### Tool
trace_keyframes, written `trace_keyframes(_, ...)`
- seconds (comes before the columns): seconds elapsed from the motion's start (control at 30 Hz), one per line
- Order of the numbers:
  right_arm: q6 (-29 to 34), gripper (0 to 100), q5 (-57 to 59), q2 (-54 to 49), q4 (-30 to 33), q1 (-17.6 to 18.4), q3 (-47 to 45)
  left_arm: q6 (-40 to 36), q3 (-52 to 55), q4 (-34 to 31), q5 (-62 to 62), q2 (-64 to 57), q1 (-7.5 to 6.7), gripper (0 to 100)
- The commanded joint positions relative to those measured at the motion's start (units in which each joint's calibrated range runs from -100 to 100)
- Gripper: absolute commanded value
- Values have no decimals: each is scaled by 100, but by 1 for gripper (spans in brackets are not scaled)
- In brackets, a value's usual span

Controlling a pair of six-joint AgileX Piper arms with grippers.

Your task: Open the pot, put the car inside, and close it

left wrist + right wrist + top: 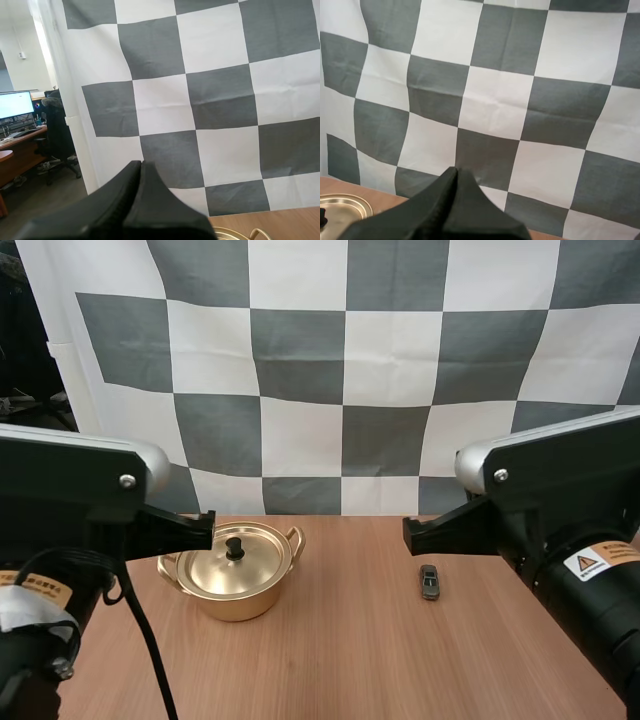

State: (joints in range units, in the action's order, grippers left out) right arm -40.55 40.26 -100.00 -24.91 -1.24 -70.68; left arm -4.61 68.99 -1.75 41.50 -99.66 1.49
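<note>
A gold pot (pixel 238 583) stands on the wooden table at centre left, its lid (pixel 236 561) on and topped by a black knob (pixel 235 547). A small dark toy car (pixel 430 582) lies on the table to the right of the pot. My left gripper (pixel 208 524) hangs above the pot's left side, its fingers together as one dark wedge (pixel 140 165). My right gripper (pixel 410 532) is raised above and just right of the car, also shut on nothing (pixel 456 172). The pot's rim (pixel 235 233) shows beneath my left fingers, and its lid (pixel 340 210) beside my right ones.
The brown wooden table (pixel 360 650) has open surface between the pot and the car and toward the front edge. Both arms' bulky black bodies flank the scene at left and right.
</note>
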Motion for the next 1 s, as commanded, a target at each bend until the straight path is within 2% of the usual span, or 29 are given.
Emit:
trace_keyframes(0.0,-6,0,46,74,101,-3,222,48,-143,16,48,478,1,0)
trace_keyframes(0.1,-6,0,482,527,137,-3,524,62,-332,16,70,1356,1,0)
trace_keyframes(0.27,-6,0,1664,1847,291,-3,959,170,-911,16,592,2992,1,0)
trace_keyframes(0.5,-6,0,1445,3274,652,-3,1017,260,-1600,128,634,4703,1,0)
trace_keyframes(0.7,-6,0,1445,3900,940,-3,1017,863,-1629,175,725,5766,1,0)
trace_keyframes(0.77,-6,0,1445,3966,955,-3,1017,889,-1629,175,758,6071,1,3)
trace_keyframes(0.8,-6,0,1468,3967,968,-3,1017,889,-1629,175,766,6201,1,8)
trace_keyframes(0.87,-6,20,1468,3967,991,-3,1017,889,-1629,175,802,6376,1,26)
trace_keyframes(0.97,-6,71,1468,3967,1028,-3,1017,889,-1629,175,826,6524,1,62)
